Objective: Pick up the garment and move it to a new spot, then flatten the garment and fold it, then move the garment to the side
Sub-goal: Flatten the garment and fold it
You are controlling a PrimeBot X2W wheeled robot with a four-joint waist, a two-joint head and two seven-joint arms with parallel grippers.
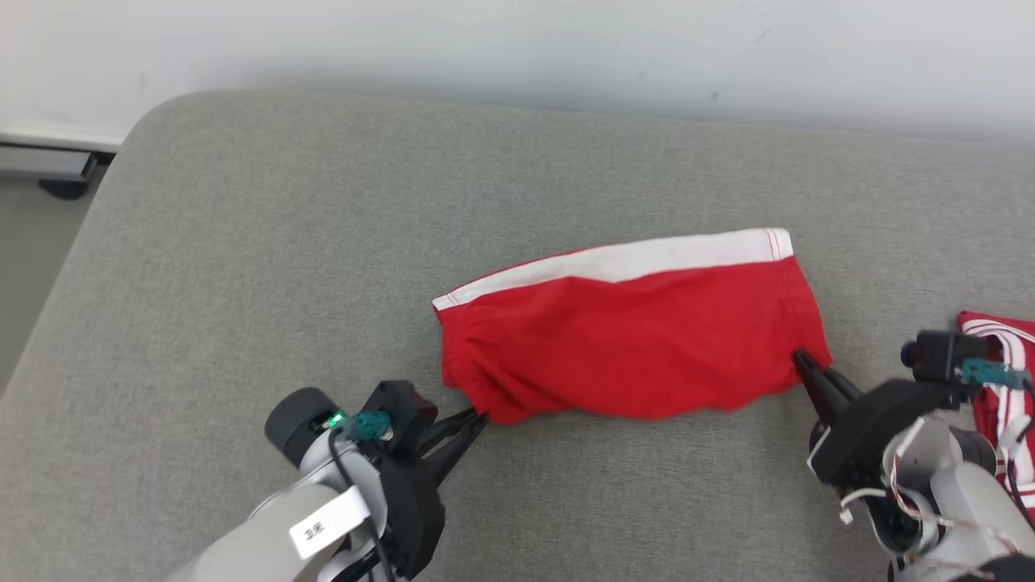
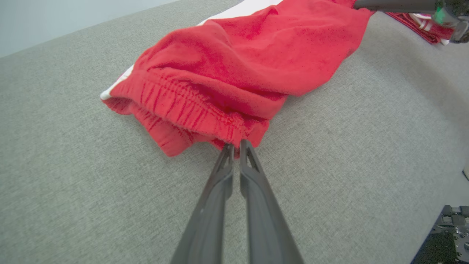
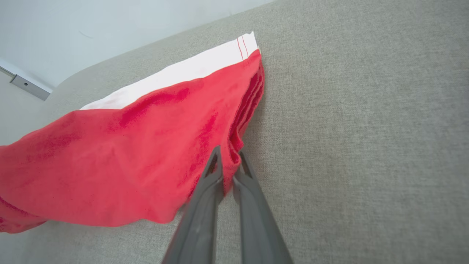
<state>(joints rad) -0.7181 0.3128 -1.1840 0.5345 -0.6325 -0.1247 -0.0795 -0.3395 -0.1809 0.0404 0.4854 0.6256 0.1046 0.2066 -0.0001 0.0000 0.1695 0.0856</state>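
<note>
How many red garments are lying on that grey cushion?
2. The red shorts lie in the middle of the cushion, held at the ends by the left gripper and right gripper. A second red garment lies at the right edge, partly hidden by the right arm.

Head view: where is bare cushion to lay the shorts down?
Free: the grey cushion left of the red shorts, and the strip behind them toward the wall. Crowded: right edge, striped garment beside the right pincer.

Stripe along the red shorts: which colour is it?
White stripe on the shorts; best in the head view.
</note>
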